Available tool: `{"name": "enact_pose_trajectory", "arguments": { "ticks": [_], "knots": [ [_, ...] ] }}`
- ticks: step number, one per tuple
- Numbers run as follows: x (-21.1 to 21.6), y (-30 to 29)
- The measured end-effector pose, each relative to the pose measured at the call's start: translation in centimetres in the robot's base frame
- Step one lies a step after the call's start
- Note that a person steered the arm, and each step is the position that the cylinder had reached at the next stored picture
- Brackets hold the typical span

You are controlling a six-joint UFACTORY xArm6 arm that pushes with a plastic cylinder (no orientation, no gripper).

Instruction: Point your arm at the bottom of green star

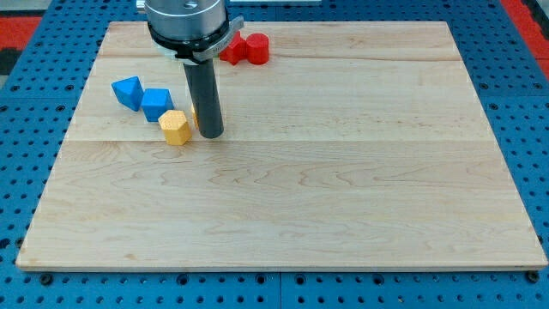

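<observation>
No green star shows in the view; the arm's round body [185, 24] covers part of the board's top edge. My tip [211, 135] rests on the wooden board [326, 189] in its upper left part. A yellow hexagonal block [175, 127] lies just to the left of the tip, a small gap away. A sliver of another yellow block [195, 117] peeks out against the rod's left side. Two blue blocks [127, 90] [156, 104] lie further left, in a row with the yellow one.
Two red blocks [232, 51] [256, 48] sit side by side near the board's top edge, just right of the arm's body. A blue pegboard table [523, 103] surrounds the board.
</observation>
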State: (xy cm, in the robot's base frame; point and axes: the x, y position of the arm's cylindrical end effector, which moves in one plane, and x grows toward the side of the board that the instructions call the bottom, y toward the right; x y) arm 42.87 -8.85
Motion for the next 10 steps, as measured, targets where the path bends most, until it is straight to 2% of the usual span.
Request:
{"name": "enact_pose_trajectory", "arguments": {
  "ticks": [4,5,7,9,10],
  "knots": [
    [-0.8,1.6],
    [-2.3,3.4],
    [-5.6,3.3],
    [-6.3,3.0],
    [-9.8,0.9]
  ]
}}
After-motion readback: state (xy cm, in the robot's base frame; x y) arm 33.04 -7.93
